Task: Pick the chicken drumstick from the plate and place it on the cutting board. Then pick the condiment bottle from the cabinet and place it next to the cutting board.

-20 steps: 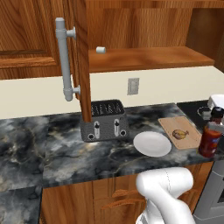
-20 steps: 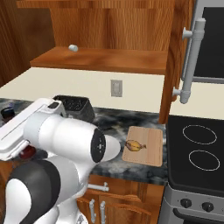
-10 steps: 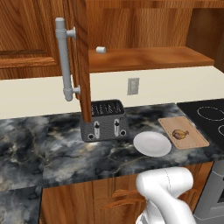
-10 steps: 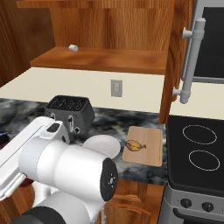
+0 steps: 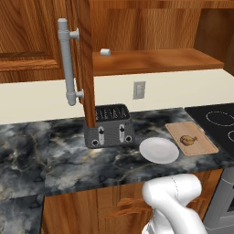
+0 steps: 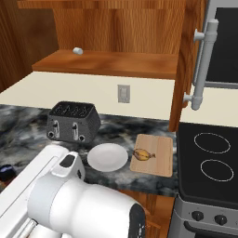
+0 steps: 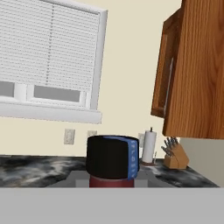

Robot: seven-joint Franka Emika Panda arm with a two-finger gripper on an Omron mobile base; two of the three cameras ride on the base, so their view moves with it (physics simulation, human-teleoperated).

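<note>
Left base view: chicken drumstick (image 5: 188,140) lies on cutting board (image 5: 201,145), board on dark marbled desk (image 5: 55,151) beside stove. White plate (image 5: 158,150) bare, just left of board, in front of black toaster (image 5: 108,125). Cabinet (image 5: 151,59) door stands ajar, small white cylinder (image 5: 105,52) on shelf. Hand view: condiment bottle (image 7: 112,159), black cap with dark-red body below, sits close at bottom centre; tool fingers apart on either side, apparently pinching bottle. Window blind, paper towel roll (image 7: 149,146), knife block (image 7: 171,158) beyond.
</note>
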